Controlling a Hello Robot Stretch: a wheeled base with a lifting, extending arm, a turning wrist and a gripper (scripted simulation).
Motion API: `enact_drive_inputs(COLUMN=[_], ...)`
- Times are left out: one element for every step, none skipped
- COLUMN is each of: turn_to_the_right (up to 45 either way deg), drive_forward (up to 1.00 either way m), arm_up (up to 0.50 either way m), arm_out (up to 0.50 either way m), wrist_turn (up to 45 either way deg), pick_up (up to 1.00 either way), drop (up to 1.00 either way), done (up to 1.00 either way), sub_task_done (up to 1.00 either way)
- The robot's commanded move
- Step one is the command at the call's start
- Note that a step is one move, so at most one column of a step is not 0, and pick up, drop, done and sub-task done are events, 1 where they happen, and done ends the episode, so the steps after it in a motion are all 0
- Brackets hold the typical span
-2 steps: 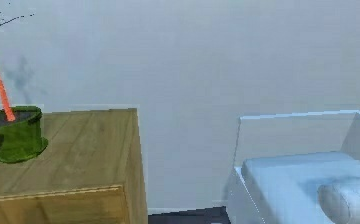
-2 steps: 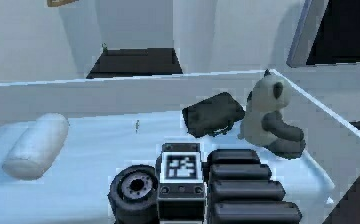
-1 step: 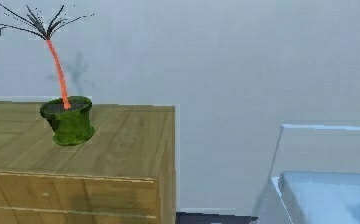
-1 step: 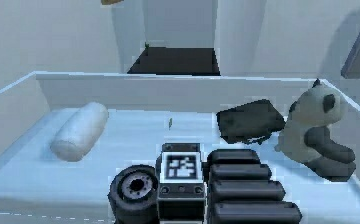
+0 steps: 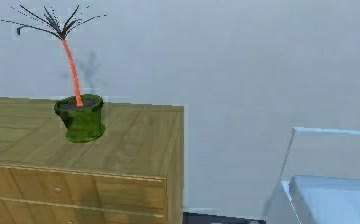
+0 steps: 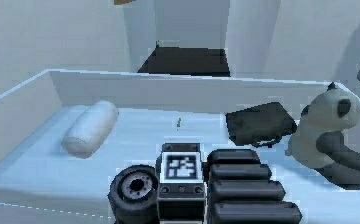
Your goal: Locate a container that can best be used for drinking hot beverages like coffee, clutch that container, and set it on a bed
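Observation:
The bed [image 6: 48, 95] spans the arm side view, with a pale blue sheet and a low white frame around it. Its corner [image 5: 328, 190] shows again at the forward view's right. The arm's dark segments [image 6: 250, 190] rise from the bottom edge of the arm side view, beside a white square with black marks [image 6: 180, 167]. Left of the square sits the gripper's [image 6: 136, 195] round dark body, low over the bed's near edge. Its far end cannot be made out, so I cannot tell whether it holds anything.
On the bed lie a white roll pillow [image 6: 90, 128], a flat dark case [image 6: 260, 123], a panda plush [image 6: 330, 135] and a thin dark thing [image 6: 178, 122]. A wooden dresser [image 5: 48, 180] carries a green potted plant [image 5: 81, 118]. A dark doorway [image 6: 186, 62] opens beyond the bed.

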Motion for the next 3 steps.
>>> enact_drive_inputs(turn_to_the_right=[0.0, 0.0, 0.0], drive_forward=[0.0, 0.0, 0.0], arm_up=[0.0, 0.0, 0.0], arm_out=[0.48, 0.0, 0.0], wrist_turn=[0.0, 45.0, 45.0], pick_up=[0.0, 0.0, 0.0], drop=[0.0, 0.0, 0.0], done=[0.0, 0.0, 0.0], sub_task_done=[0.0, 0.0, 0.0])
